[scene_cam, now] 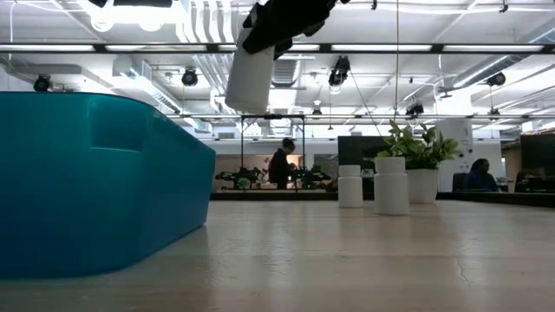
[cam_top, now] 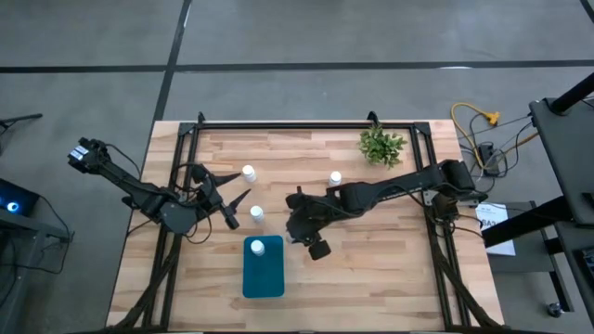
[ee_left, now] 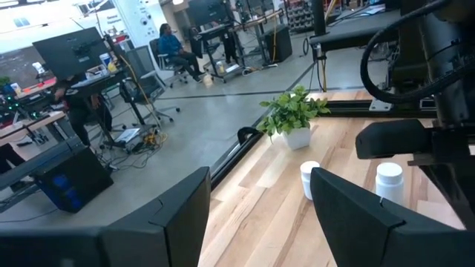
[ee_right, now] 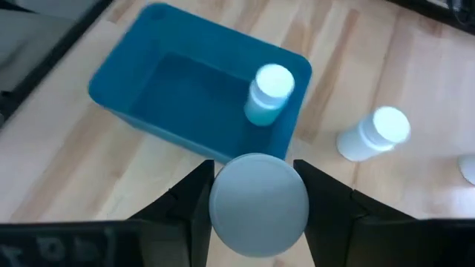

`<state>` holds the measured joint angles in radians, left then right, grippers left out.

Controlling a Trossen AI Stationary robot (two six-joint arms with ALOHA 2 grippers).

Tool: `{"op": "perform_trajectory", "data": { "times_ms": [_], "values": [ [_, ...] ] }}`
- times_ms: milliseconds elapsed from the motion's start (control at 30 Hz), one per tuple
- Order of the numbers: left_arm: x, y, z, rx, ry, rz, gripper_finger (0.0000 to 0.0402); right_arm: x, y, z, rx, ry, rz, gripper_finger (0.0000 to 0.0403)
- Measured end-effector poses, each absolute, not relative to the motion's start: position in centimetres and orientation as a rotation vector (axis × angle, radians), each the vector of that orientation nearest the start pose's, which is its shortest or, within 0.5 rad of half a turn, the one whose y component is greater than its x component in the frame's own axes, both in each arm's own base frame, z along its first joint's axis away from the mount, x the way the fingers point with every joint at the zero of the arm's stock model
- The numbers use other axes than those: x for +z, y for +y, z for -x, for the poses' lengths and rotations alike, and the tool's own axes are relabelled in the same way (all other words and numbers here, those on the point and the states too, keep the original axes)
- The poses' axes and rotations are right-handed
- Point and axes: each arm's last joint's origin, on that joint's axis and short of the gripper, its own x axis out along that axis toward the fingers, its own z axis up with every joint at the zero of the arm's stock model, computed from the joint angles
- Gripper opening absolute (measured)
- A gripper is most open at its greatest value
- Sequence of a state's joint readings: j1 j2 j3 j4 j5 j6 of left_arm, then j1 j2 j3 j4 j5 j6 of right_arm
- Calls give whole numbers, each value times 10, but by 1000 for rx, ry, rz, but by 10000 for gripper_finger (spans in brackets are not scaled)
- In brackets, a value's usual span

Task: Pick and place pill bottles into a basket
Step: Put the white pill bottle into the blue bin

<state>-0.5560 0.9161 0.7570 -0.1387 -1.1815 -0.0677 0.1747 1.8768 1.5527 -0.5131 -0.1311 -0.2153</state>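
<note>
Bottle [ee_right: 258,205] between right end effector [ee_right: 256,200] fingers, above table just beside basket [ee_right: 141,70] holding one bottle [ee_right: 269,93].

A teal-blue rectangular basket [cam_top: 264,271] with rounded corners sits open-topped on the wooden table. One small white pill bottle [cam_top: 257,247] with a round white cap stands upright inside it, at the end nearest the other bottles. A second identical bottle [ee_right: 258,203] is held above the table just beside the basket, clamped between dark fingers. Four more stand upright on the table beyond the basket: one [cam_top: 256,214] near it, three [cam_top: 249,173] [cam_top: 335,178] farther off.
</note>
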Motion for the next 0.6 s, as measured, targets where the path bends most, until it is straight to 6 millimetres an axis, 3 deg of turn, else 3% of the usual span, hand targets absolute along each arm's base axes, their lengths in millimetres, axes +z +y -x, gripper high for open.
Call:
{"op": "perform_trajectory", "data": {
  "times_ms": [167, 600],
  "values": [
    [310, -75, -172, 626, 174, -166, 215, 264, 77, -419, 404, 788, 211, 147],
    [310, -75, -172, 627, 175, -168, 215, 248, 86, -471, 440, 845, 276, 147]
  ]
}}
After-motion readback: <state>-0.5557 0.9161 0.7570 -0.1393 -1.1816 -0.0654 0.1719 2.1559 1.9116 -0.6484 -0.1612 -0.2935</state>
